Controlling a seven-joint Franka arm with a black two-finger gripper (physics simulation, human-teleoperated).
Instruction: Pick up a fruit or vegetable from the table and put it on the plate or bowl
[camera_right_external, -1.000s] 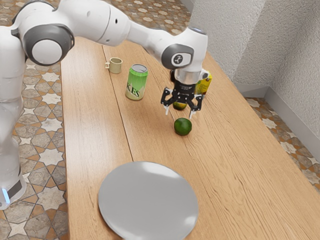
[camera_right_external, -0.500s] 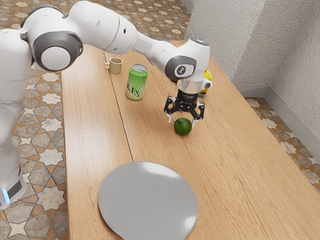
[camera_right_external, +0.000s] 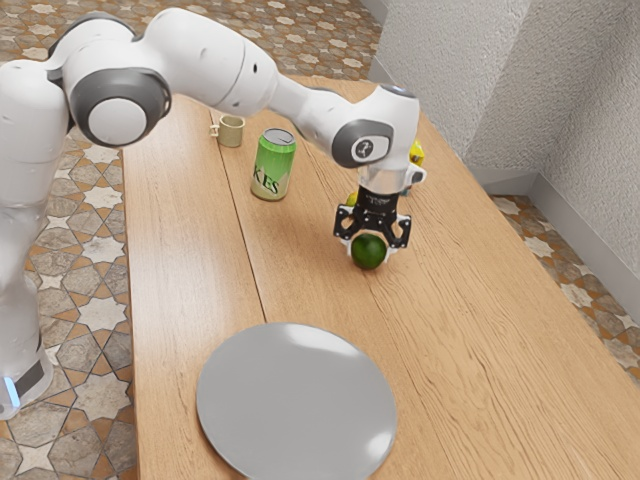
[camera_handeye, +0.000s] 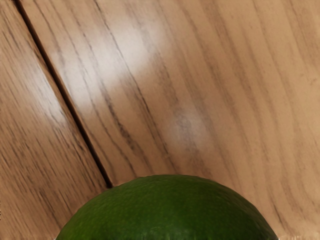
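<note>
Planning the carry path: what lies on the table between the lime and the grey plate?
Nothing. In the exterior view, only bare wooden table separates the lime from the plate.

The arm (camera_right_external: 215, 60) is glossy white, built of rounded, swollen segments with grey rings banding its joints. In the exterior view a large round pale-grey cap (camera_right_external: 118, 108) sits at ten o'clock. A smaller grey cap (camera_right_external: 362, 143) with a tiny dark mark lies just above centre. Beneath it a short silver-grey collar (camera_right_external: 378, 185) leads to the black, angular gripper (camera_right_external: 371, 235). A small blue light (camera_right_external: 12, 388) glows on the white base (camera_right_external: 20, 320) at eight o'clock.
</note>
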